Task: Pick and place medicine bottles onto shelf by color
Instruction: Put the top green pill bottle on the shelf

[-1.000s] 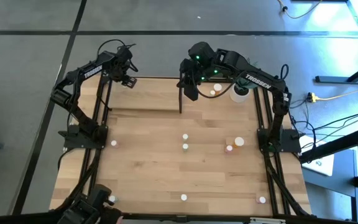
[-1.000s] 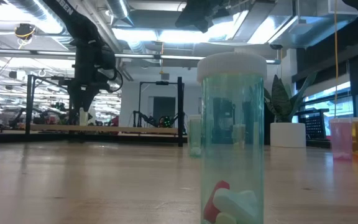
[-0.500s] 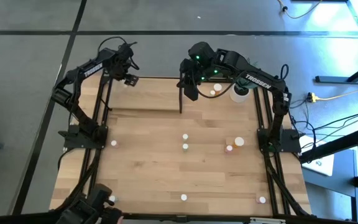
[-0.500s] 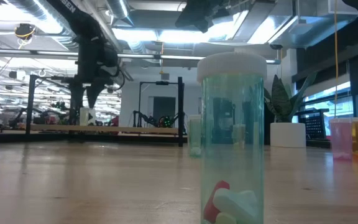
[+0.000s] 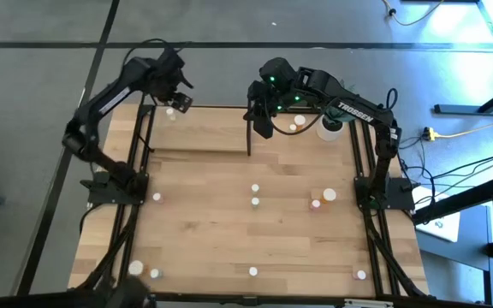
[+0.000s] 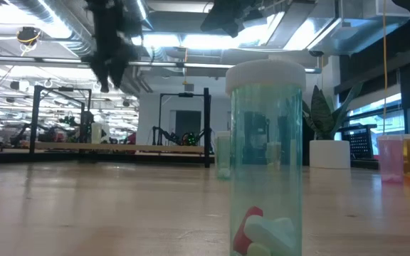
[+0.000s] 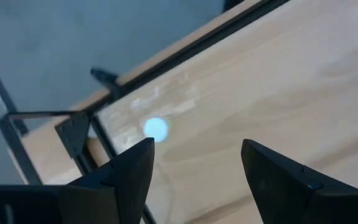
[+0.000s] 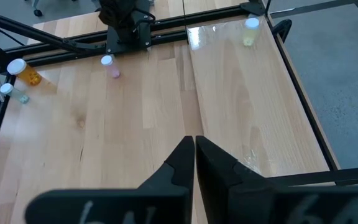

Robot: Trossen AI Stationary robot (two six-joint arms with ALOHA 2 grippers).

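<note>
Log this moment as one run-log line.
left gripper: open, above bottle on shelf | right gripper: shut, over shelf | phase: bottle placed

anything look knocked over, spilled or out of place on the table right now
Nothing stands out. The small white-capped medicine bottles scattered on the wooden table all appear upright, and one white-capped bottle stands alone at the far left corner of the pale wood shelf board. No spill or damage shows.
</note>
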